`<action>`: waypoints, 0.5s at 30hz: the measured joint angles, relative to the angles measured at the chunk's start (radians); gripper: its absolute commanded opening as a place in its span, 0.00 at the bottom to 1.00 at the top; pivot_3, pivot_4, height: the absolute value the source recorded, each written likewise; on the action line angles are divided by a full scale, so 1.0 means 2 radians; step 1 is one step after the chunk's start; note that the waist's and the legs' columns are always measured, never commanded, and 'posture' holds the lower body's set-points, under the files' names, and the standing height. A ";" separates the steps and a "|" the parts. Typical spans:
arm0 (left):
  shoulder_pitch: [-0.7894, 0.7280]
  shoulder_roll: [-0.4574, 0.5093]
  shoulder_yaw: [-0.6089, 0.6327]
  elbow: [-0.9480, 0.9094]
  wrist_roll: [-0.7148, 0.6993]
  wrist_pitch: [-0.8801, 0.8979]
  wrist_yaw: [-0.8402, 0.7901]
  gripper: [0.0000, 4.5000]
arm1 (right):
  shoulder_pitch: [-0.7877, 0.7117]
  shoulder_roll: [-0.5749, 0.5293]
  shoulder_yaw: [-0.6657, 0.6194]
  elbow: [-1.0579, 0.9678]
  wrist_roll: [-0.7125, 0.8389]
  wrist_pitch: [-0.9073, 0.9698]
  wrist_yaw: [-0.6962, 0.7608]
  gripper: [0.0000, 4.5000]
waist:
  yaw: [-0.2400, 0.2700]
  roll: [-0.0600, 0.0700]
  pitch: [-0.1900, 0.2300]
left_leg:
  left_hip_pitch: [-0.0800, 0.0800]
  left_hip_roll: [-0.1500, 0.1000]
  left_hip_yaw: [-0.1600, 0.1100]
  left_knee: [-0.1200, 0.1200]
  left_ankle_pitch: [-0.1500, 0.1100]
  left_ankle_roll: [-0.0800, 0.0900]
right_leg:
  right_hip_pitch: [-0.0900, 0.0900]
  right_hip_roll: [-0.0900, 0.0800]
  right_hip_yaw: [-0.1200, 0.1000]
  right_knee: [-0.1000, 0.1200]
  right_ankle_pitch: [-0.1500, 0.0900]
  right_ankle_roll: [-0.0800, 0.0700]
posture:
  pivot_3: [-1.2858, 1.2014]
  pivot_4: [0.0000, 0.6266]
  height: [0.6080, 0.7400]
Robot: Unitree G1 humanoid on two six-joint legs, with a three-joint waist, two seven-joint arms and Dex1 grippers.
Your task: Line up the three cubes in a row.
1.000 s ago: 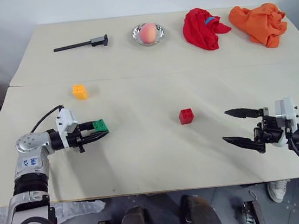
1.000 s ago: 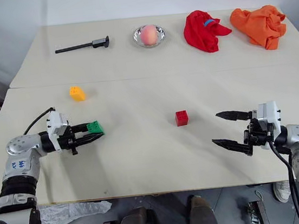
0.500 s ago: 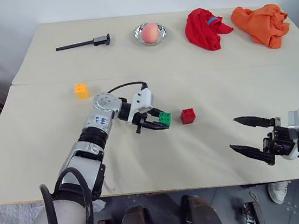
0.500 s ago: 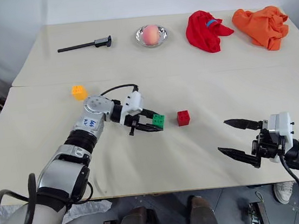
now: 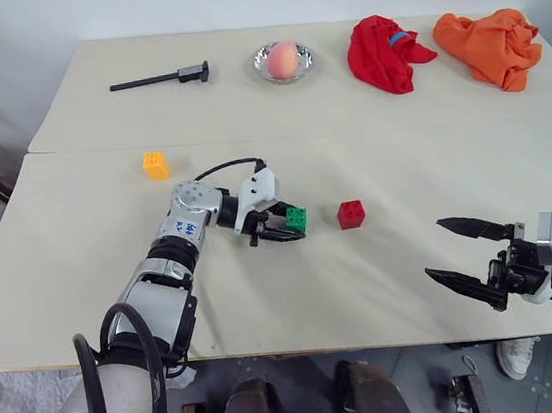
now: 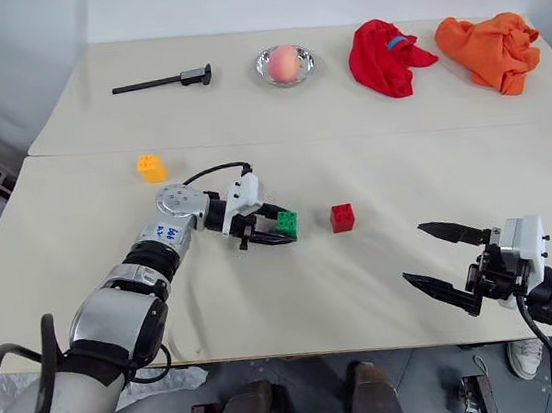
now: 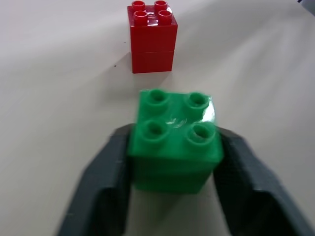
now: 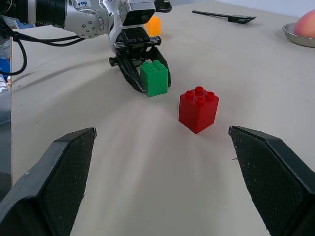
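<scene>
A pale table (image 5: 84, 280) was seen from above, with both robot arms reaching over it. The green cube (image 5: 298, 219) had been carried across the table from the near left side and was now set down close beside the red cube (image 5: 351, 214), a small gap left between them. The left gripper (image 5: 285, 223) was still around the green cube. In the left wrist view its fingers (image 7: 106, 169) stood just off the cube's sides, so the grip appeared to be loosening, though whether the cube was fully let go could not be told.

The red cube had not been moved. The yellow cube (image 5: 155, 165) was still alone, well apart from the other two, farther back and to the left.

The right gripper (image 5: 471, 259) was held wide open and empty at the near right, above the table edge. It had drawn back slightly from where it was a second earlier.

At the far side lay a black tool (image 5: 162, 78), a peach on a small metal dish (image 5: 283, 60), a red cloth (image 5: 381, 52) and an orange cloth (image 5: 490, 35) (none of these belonged to the task).

Two of the three cubes now formed the start of a row. The task was judged roughly two thirds done, with the yellow cube yet to be fetched and placed in line.
</scene>
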 measured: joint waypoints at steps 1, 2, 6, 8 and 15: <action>0.000 0.000 0.007 0.000 -0.003 0.000 -0.001 0.83 | -0.004 0.001 0.004 0.001 0.000 0.000 0.000 1.00 | 0.000 0.000 0.000 | 0.000 0.000 0.000 0.000 0.000 0.000 | 0.000 0.000 0.000 0.000 0.000 0.000 | 0.52 0.24 1.00; 0.000 0.001 0.013 -0.001 -0.005 0.000 -0.001 0.90 | -0.007 0.002 0.008 0.001 0.000 0.000 0.001 1.00 | 0.000 0.000 0.000 | 0.000 0.000 0.000 0.000 0.000 0.000 | 0.000 0.000 0.000 0.000 0.000 0.000 | 0.52 0.24 1.00; 0.012 0.026 0.038 -0.030 -0.027 -0.002 -0.028 0.97 | -0.032 0.010 0.030 0.002 0.000 0.002 0.003 1.00 | -0.005 0.000 0.000 | 0.000 0.000 0.000 0.000 0.000 0.000 | 0.000 0.000 0.000 0.000 0.000 0.000 | 0.52 0.24 1.00; 0.037 0.059 0.059 -0.075 -0.049 0.001 -0.051 0.97 | -0.050 0.014 0.042 0.003 0.003 0.011 0.003 1.00 | -0.011 0.000 0.000 | 0.000 0.001 0.000 0.000 0.000 0.000 | 0.000 0.000 0.000 0.001 0.000 0.000 | 0.52 0.24 1.00; 0.270 0.143 0.177 -0.385 -0.155 0.113 0.029 0.99 | -0.138 0.045 0.096 0.014 0.004 0.029 -0.005 1.00 | -0.019 0.000 0.000 | 0.001 0.001 -0.004 0.000 0.000 0.000 | 0.000 0.000 0.001 0.001 0.000 0.000 | 0.52 0.24 1.00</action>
